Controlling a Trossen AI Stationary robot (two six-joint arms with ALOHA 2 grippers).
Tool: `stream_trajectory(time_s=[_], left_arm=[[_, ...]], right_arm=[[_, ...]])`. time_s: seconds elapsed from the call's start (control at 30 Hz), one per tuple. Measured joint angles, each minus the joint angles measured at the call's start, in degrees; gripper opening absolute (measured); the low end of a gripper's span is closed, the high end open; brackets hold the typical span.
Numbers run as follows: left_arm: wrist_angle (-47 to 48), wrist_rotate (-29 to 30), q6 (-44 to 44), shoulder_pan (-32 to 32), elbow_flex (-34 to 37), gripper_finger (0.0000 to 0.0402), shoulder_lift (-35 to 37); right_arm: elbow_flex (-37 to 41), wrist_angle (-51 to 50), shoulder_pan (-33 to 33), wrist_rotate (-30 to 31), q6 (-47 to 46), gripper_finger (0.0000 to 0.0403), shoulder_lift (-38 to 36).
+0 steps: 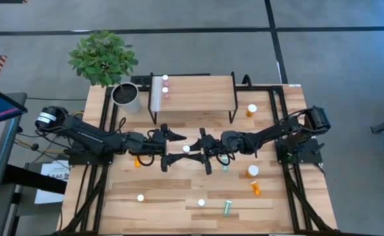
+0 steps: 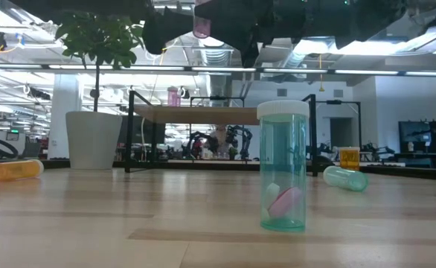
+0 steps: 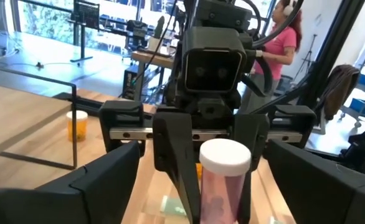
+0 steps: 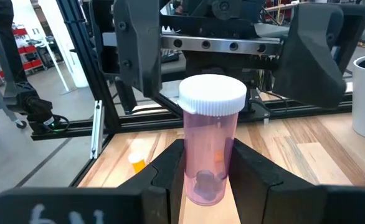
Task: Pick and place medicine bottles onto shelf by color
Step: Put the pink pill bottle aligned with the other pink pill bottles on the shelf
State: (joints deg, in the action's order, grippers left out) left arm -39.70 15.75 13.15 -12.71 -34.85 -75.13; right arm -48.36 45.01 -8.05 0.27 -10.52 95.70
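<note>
A: Pink bottle (image 4: pixel 210 146) is pinched by the right gripper (image 1: pixel 204 151), above mid-table, before the shelf (image 1: pixel 195 92). The left gripper (image 1: pixel 168 150) is spread around it.

B: It could slip if the right one loosens.

both arms meet mid-table (raised, seemingly); left gripper (image 1: pixel 168 149) spread wide, right gripper (image 1: pixel 203 151) clamped narrow.

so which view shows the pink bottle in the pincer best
The right wrist view: the pink bottle fills it, upright in the right pincer. Left wrist view shows it partly hidden; high view only its cap; low view its base.
</note>
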Motion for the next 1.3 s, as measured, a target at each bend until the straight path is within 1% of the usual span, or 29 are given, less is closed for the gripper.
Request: stream_trajectory(time_s=[0.13, 0.57, 0.8, 1.1, 1.2, 1.3], left_arm=[[0.0, -0.5, 0.0, 0.0, 0.0, 0.0306, 0.0], [0.3, -1.0, -0.7, 0.0, 0.0, 0.0193, 0.0], [0.3, -1.2, -0.7, 0.0, 0.0, 0.0146, 0.0], [0.2, -2.1, -0.6, 0.0, 0.0, 0.0098, 0.0], [0.2, -2.1, -0.6, 0.0, 0.0, 0.0092, 0.0], [0.5, -2.0, -1.0, 0.0, 0.0, 0.0093, 0.2]], right_arm=[[0.0, 0.0, 0.0, 0.0, 0.0, 0.0128, 0.0], [0.0, 0.0, 0.0, 0.0, -0.1, 0.0128, 0.0], [0.0, 0.0, 0.0, 0.1, -0.1, 0.0127, 0.0], [0.0, 0.0, -0.1, 0.1, -0.1, 0.0130, 0.0], [0.0, 0.0, -0.2, 0.1, -0.1, 0.0142, 0.0], [0.0, -0.4, -0.2, 0.0, 0.0, 0.0164, 0.0]])
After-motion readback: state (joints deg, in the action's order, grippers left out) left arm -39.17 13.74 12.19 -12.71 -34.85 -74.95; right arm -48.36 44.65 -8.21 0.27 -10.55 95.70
